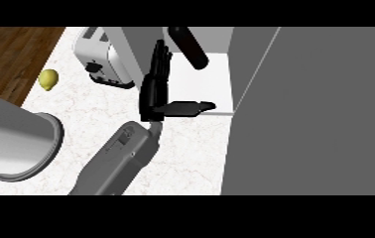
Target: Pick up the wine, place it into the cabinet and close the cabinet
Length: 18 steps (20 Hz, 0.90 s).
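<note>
**Wine already in the cabinet, door not yet shut**

The wine [188,47] is a dark, smooth bottle that lies tilted inside the open cabinet [219,86], on its white shelf near the back. Nothing touches it. Just beside it, the left hand [156,88] reaches into the cabinet with straight fingers pointing toward the back wall and the thumb stretched sideways over the shelf edge; it holds nothing. The right hand does not show.

I judge that the placing step is done and the closing step remains. The next move calls for taking the hand out of the cabinet, then pushing the cabinet door [300,108], a big flat grey panel standing open at the right, until it shuts.

The counter [88,113] is pale marble with thin veins. On it stand a shiny white toaster [102,58], a small yellow lemon [48,79] and, at the left edge, a round grey metal pot [26,143].
</note>
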Available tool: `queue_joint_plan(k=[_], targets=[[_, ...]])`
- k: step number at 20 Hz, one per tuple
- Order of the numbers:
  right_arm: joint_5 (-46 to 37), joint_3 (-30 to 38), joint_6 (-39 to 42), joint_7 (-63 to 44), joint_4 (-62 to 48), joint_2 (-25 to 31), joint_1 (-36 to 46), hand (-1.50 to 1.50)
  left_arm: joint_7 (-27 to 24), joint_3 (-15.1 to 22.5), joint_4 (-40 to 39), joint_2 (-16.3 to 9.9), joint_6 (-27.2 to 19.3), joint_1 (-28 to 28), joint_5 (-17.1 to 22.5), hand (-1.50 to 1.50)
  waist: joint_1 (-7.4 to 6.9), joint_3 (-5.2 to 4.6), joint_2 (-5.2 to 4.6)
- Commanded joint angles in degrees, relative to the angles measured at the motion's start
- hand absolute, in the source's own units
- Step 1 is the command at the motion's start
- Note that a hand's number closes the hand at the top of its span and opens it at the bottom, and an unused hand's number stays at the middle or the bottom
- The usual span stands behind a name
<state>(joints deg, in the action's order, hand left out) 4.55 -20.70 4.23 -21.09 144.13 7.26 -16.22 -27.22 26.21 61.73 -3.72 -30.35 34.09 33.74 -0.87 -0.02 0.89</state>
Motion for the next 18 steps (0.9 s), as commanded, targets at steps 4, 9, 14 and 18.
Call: queue_joint_plan(k=[4,9,14,18], targets=[[1.5,-0.1,-1.1,-5.6,11.8,1.5,-0.4,-1.5,2.0,5.9,19.4,-2.9,-3.5,-14.0,-3.2,-1.5,0.29,0.01,-0.35],[1.6,0.4,-2.4,-8.8,13.2,2.3,1.0,-1.5,1.0,8.7,27.2,-4.4,-4.2,-22.8,-4.9,-1.5,0.6,-0.02,-0.54],[3.9,-1.3,5.5,-8.0,10.4,9.0,-1.1,1.5,0.7,12.3,36.0,-8.6,-4.7,-31.6,-6.9,-1.5,0.46,0.02,-0.39],[5.7,-9.5,9.5,-9.1,8.4,10.0,-1.0,1.5,-0.9,11.2,36.9,-11.6,-3.6,-35.3,-7.2,-1.5,0.31,-0.05,-0.48]])
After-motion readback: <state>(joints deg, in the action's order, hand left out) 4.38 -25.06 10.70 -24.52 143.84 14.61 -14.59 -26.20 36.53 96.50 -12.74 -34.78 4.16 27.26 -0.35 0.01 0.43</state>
